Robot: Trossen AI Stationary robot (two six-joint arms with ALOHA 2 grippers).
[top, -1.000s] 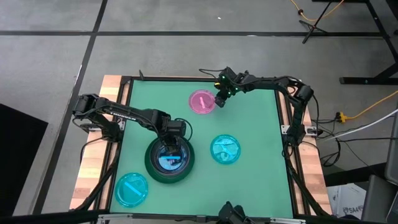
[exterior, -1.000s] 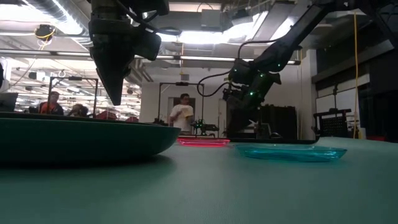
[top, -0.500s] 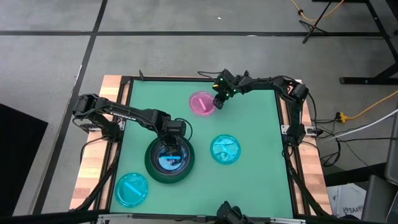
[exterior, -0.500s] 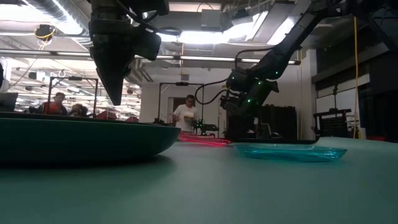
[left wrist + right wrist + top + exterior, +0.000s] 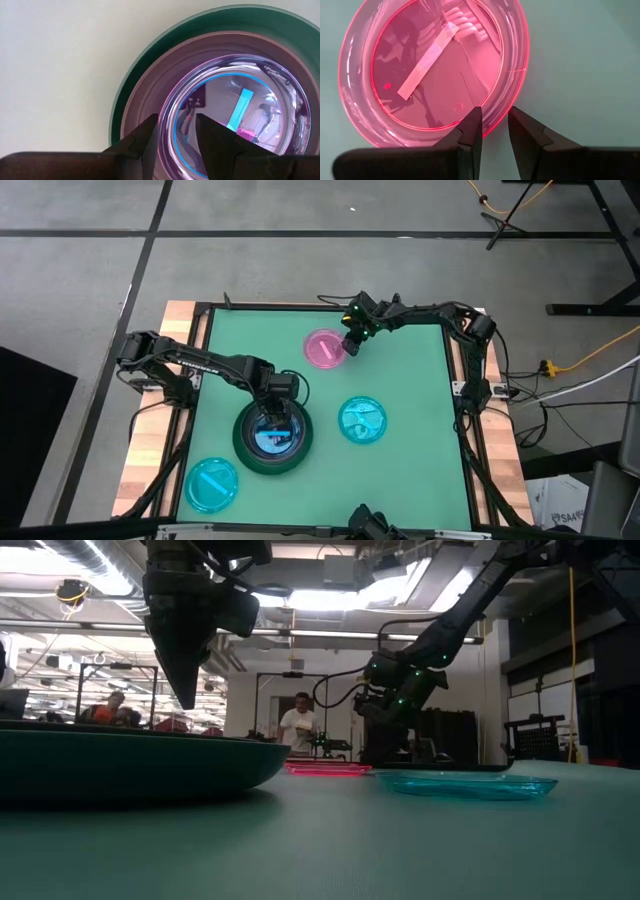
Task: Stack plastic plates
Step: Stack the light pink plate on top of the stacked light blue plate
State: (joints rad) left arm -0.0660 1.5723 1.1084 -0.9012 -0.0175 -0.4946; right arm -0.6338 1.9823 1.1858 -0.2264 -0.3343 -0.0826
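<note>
The step in hand looks like picking up a loose plate to add to the pile. In the high view the pile sits at lower centre-left: a large dark green plate carrying smaller ones, the topmost a translucent plate with a blue gleam. The left wrist view shows a dusky pink plate nested between the green rim and that clear top dish.

The left gripper hangs just above the pile, its fingers a narrow gap apart and holding nothing.

The right gripper, at upper centre of the high view, is at the right-hand edge of the small translucent pink plate. In its wrist view the fingers straddle that plate's rim with a small gap; whether they already pinch it I cannot tell.

The next move, as I judge it, calls for a firm pinch on that thin rim, a lift, and a carry to the pile.

Two cyan plates wait: one right of the pile, one at lower left.
</note>
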